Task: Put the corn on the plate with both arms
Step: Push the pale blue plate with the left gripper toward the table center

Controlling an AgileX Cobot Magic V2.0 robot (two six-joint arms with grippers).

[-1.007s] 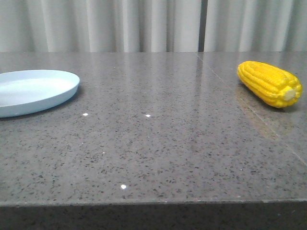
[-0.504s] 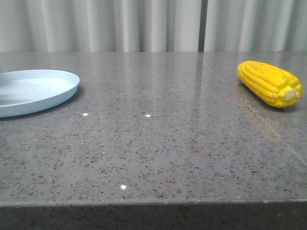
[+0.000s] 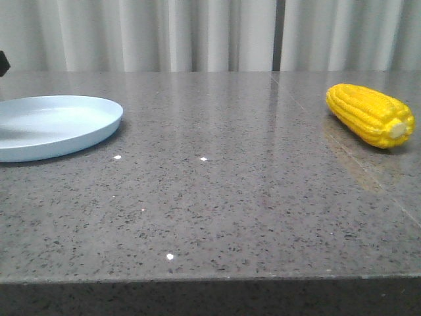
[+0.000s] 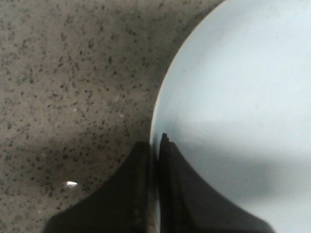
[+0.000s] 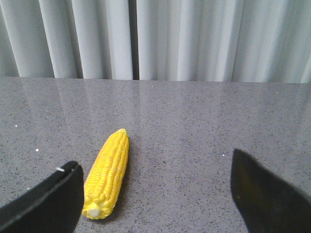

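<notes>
The left gripper (image 4: 154, 160) is clamped on the rim of the plate (image 3: 56, 125) at the table's (image 3: 217, 197) left side. The corn (image 3: 370, 114) lies on the table far right, well apart from the plate. The right gripper (image 5: 160, 194) is spread wide, empty, well above the table.

The front view looks low and level across the surface (image 3: 217, 197) toward curtains (image 3: 164, 33), with the plate (image 3: 56, 125) far left and the corn (image 3: 370, 114) far right. The left wrist view looks straight down, very close, sharing only the plate (image 4: 243, 97). The right wrist view looks forward and slightly down, sharing the corn (image 5: 108, 174) and curtains (image 5: 160, 39).
</notes>
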